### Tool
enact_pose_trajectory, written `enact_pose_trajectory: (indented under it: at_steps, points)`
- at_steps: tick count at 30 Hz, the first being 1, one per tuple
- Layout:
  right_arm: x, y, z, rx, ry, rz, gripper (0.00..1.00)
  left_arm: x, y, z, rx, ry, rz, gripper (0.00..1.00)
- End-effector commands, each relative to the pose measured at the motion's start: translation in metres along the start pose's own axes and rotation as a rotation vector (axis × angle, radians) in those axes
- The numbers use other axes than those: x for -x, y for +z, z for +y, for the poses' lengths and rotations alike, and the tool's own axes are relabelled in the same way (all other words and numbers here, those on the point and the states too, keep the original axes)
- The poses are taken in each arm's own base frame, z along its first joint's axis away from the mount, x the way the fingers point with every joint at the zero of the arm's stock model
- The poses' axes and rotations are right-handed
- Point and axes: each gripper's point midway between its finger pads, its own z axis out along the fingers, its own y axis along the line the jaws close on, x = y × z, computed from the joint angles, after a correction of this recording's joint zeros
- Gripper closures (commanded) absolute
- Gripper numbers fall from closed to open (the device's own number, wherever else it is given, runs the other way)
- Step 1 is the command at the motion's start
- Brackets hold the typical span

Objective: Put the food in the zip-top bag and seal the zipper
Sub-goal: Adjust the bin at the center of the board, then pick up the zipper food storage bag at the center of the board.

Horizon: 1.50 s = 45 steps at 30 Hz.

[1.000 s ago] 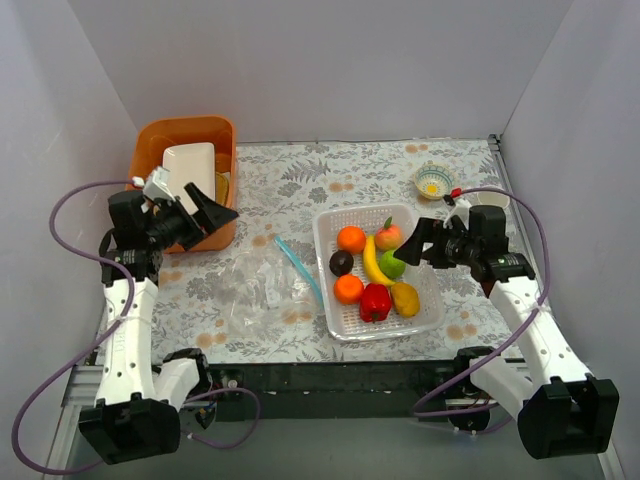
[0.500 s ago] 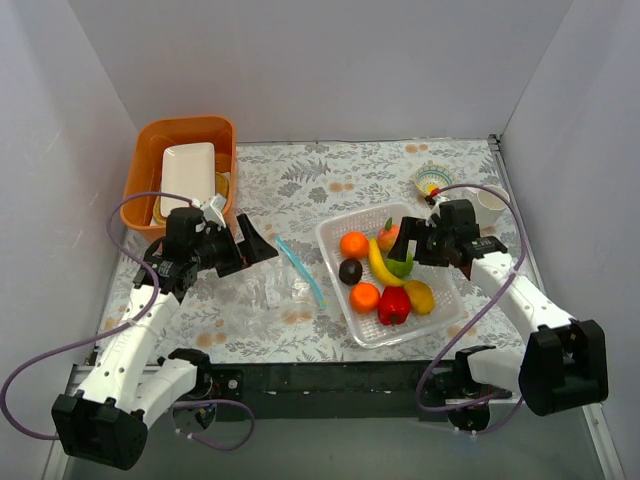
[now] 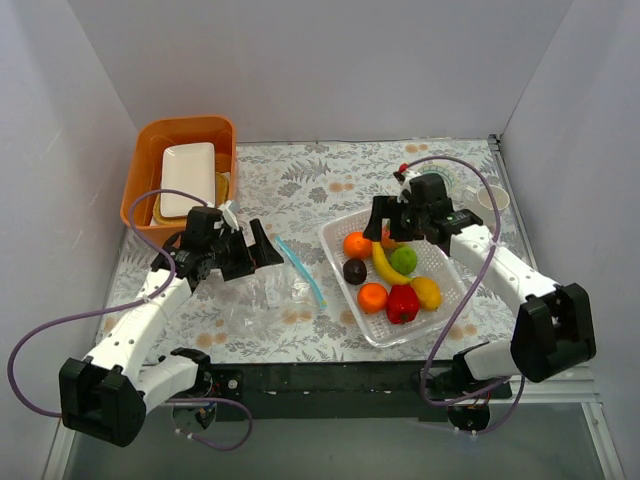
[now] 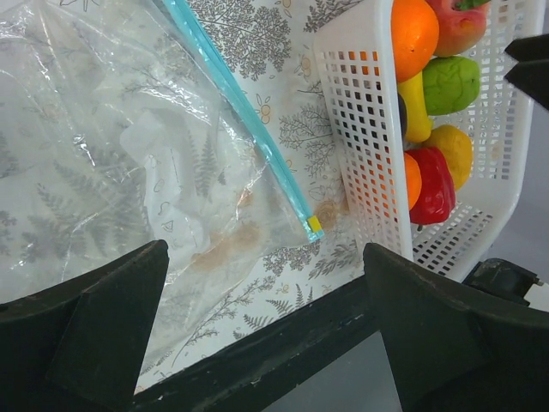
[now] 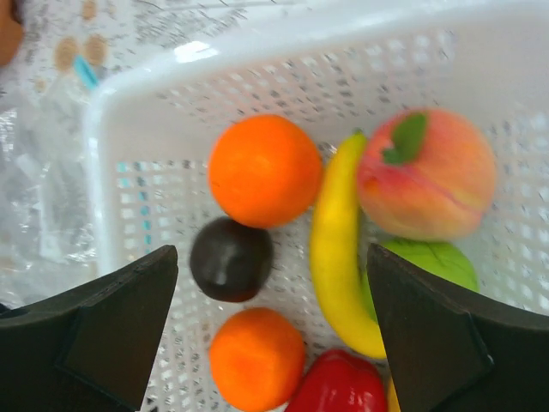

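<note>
White perforated basket (image 4: 360, 146), crinkly bag (image 4: 129, 172).

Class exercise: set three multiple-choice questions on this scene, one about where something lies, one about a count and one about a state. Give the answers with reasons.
1. Where does the zip-top bag lie?
A) in the orange bin
B) on the table, left of the white basket
C) inside the white basket

2. How many oranges are in the basket?
A) one
B) two
C) three

3. How does the right gripper stand?
A) open, holding nothing
B) shut on the banana
C) shut on the bag

Answers:
1 B: the top view shows the bag flat on the table beside the basket.
2 B: the right wrist view shows two.
3 A: its fingers stand wide apart above the fruit.
</note>
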Motion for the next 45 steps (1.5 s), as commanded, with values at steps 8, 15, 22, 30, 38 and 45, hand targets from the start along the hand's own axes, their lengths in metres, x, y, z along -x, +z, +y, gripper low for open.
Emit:
enact_pose_trajectory:
  at_steps: [8, 15, 22, 30, 38, 45]
  points:
    - [0.033, 0.062, -0.002, -0.11, -0.075, 0.071, 0.02, 0.037, -0.008, -0.02, -0.013, 0.056, -0.11, 0.02]
    - [0.073, 0.089, 0.001, -0.122, -0.12, 0.011, 0.02, 0.021, 0.006, -0.02, -0.047, -0.007, -0.017, 0.02]
    - [0.093, 0.101, -0.022, -0.283, -0.058, -0.03, 0.02, 0.01, 0.014, -0.033, -0.131, 0.002, 0.031, 0.02]
    - [0.09, 0.067, 0.013, -0.112, -0.075, -0.069, 0.02, -0.001, 0.037, -0.002, 0.144, 0.034, 0.082, 0.02]
    - [0.065, -0.023, 0.122, 0.286, -0.112, -0.154, 0.02, -0.024, 0.024, 0.058, 0.376, -0.077, 0.015, 0.02]
    - [-0.012, -0.025, 0.191, 0.468, -0.167, 0.024, 0.13, -0.038, -0.001, 0.082, 0.491, -0.264, -0.081, 0.02]
